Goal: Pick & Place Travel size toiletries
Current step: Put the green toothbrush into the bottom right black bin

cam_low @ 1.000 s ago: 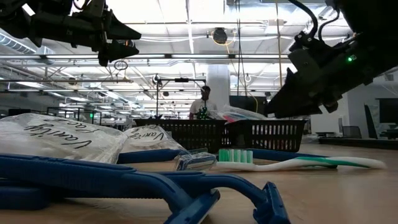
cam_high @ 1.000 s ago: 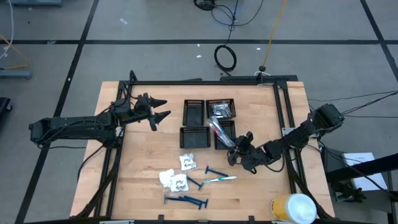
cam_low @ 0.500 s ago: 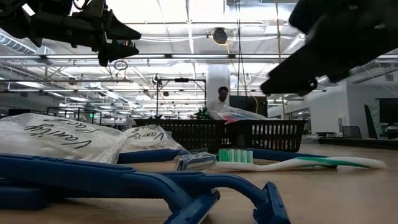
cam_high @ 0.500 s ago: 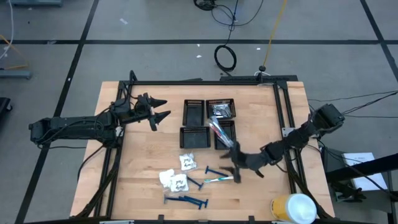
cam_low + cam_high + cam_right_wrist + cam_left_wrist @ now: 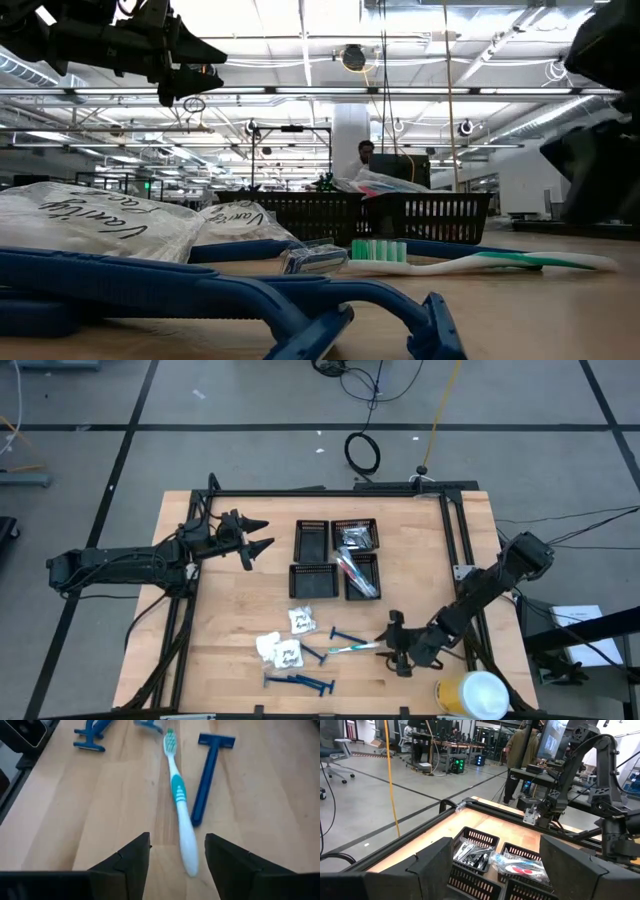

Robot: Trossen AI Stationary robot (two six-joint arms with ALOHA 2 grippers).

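Note:
A white-and-teal toothbrush (image 5: 356, 648) lies flat on the wood near the table's front, its bristles toward the left. In the right wrist view the toothbrush (image 5: 178, 805) runs away from my right gripper (image 5: 177, 857), which is open, its fingers on either side of the handle's free end without touching it. Seen from above, my right gripper (image 5: 393, 645) sits just right of the toothbrush. Blue razors (image 5: 345, 633) (image 5: 298, 681) and white packets (image 5: 281, 651) lie around it. My left gripper (image 5: 256, 536) hangs open above the table's far left.
Black mesh trays (image 5: 313, 580) stand at the table's middle far side, two holding items (image 5: 475, 851). A yellow-and-white cylinder (image 5: 472, 695) stands at the near right corner, close in front of my right arm. A blue razor (image 5: 205, 780) lies beside the toothbrush. People stand in the room beyond.
My right gripper has swung from beside the trays toward the table's near edge and dropped a little. It has turned about and now points left at the toothbrush's handle end. The toothbrush and other items lie where they were.

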